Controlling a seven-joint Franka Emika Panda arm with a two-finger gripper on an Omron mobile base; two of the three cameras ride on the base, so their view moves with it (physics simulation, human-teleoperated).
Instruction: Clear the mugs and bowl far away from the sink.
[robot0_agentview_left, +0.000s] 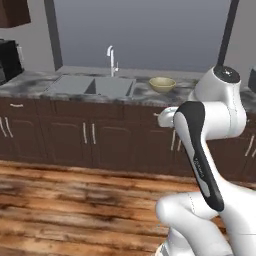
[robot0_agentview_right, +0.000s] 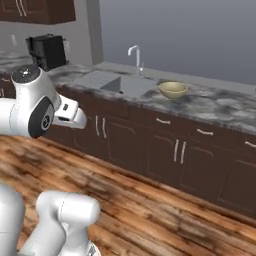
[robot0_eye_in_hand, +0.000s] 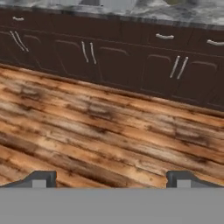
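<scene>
Left base view: tan bowl sits on the marbled worktop just right of the sink, so it counts as uncleared.

Right base view: same; my arm is folded back, well short of the cabinets.

Hand view: my hand faces the wood floor, fingertips spread wide, holding nothing.

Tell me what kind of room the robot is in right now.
A kitchen, rendered: a marble-look counter with a recessed grey sink and silver faucet, dark wood cabinets below, and a tan bowl beside the sink.
</scene>
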